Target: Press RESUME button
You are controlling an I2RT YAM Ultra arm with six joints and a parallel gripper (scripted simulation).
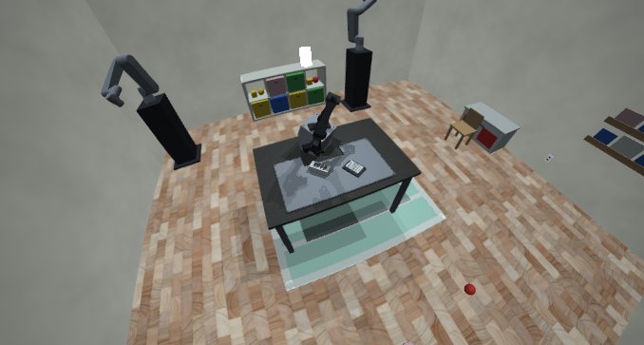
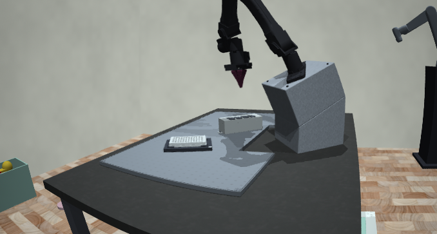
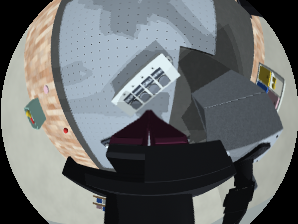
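The PANEL (image 2: 240,122) is a light grey box on the grey mat, with a row of dark buttons on its top face. It also shows in the top view (image 1: 319,167) and in the wrist view (image 3: 147,83). The button names are too small to read and I see no lit lamp. My gripper (image 2: 240,79) is shut and empty, its dark red fingers meeting in a point well above the panel. In the wrist view the fingers sit just below the panel. The white 96-well plate M06 (image 2: 187,140) rests on the dark plate nest N1 (image 2: 187,147), left of the panel.
The arm's grey angled pedestal (image 2: 306,107) stands right beside the panel. The mat (image 2: 193,155) lies on a black table (image 1: 332,172). Other arms on black columns (image 1: 166,129) and a shelf of coloured bins (image 1: 284,93) stand off the table.
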